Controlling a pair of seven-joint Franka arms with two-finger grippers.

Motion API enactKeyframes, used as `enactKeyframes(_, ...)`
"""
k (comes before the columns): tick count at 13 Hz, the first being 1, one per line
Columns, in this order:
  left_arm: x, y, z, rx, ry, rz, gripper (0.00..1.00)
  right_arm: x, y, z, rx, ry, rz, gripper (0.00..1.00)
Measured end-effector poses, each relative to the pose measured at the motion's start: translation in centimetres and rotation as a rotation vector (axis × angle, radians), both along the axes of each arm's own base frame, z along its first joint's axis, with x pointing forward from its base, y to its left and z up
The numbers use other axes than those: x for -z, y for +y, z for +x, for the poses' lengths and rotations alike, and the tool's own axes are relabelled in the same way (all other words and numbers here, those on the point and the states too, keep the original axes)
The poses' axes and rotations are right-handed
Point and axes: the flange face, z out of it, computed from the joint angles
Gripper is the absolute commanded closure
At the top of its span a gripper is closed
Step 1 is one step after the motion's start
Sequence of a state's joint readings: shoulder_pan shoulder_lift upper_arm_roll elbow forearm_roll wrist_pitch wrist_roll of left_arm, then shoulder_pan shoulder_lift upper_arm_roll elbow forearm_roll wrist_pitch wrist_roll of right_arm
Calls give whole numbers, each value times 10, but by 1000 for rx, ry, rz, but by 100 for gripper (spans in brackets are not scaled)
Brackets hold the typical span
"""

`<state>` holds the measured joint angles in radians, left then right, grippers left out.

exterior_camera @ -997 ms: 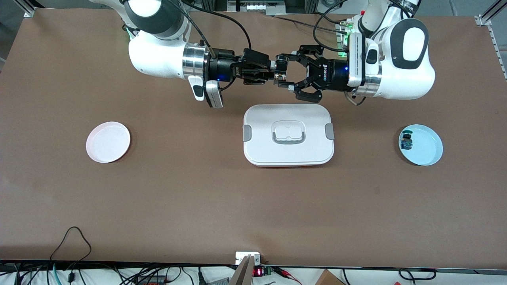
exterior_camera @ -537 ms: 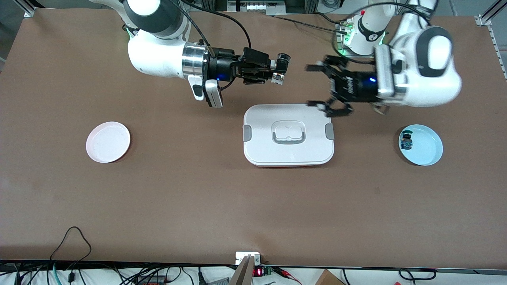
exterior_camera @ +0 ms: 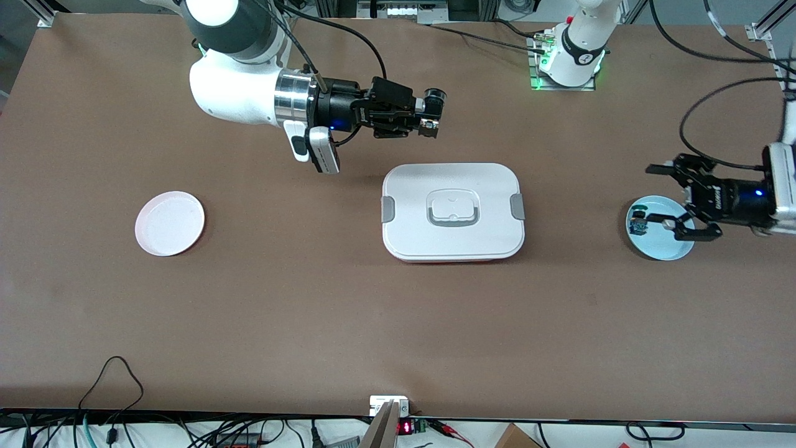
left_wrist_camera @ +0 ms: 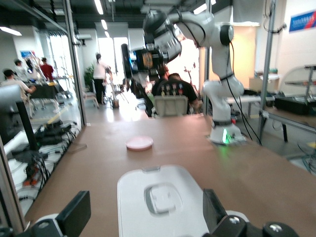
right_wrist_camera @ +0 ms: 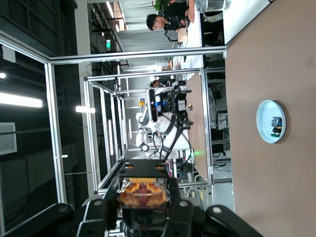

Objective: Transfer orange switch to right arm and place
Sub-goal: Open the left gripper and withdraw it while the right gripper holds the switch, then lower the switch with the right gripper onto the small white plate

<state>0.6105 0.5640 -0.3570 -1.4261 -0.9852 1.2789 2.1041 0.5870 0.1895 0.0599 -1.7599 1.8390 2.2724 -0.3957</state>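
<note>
The orange switch (exterior_camera: 433, 101), a small black cylinder with an orange block, is held in the air by my right gripper (exterior_camera: 425, 116), which is shut on it. They hang over bare table beside the white box, on the side toward the arm bases. In the right wrist view the orange block (right_wrist_camera: 143, 190) fills the space between the fingers (right_wrist_camera: 180, 210). My left gripper (exterior_camera: 652, 193) is open and holds nothing. It hovers over the blue plate (exterior_camera: 675, 249) at the left arm's end of the table. Its fingers (left_wrist_camera: 74, 217) stand wide apart.
A white lidded box (exterior_camera: 453, 180) sits mid-table. A pink plate (exterior_camera: 170, 223) lies toward the right arm's end. The blue plate also holds a small blue part (exterior_camera: 637, 223), seen too in the right wrist view (right_wrist_camera: 276, 122). Cables run along the table's near edge.
My left gripper opened, let go of the orange switch and swung away to over the blue plate. My right gripper kept the switch and drew back slightly toward its base.
</note>
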Motion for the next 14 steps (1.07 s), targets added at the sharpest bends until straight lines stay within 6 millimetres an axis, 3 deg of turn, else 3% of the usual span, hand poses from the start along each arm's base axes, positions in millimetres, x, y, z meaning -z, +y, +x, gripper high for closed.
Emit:
enactKeyframes(2,-4,49,0,-27,-26,105,0,9,-14,5,-34,-8,-12,95)
enactKeyframes(4,-28,94,-7,-56,-66,225,0,17,-33,12,-79,-21,-37,95)
enactKeyframes(5,-37,106,-10,-57,-76,274,0,21,-45,16,-95,-18,-36,95)
enactKeyframes(9,-47,113,-5,-85,-105,332,0,32,-101,32,-133,-12,-48,95)
enactKeyframes(10,-58,119,-4,-107,-126,359,0,32,-113,35,-147,-18,-59,95)
enactKeyframes(12,-97,116,-10,-120,-161,492,0,36,-140,38,-195,-30,-99,95)
enactKeyframes(14,-154,89,-19,-148,-184,648,0,42,-172,40,-245,-35,-157,94)
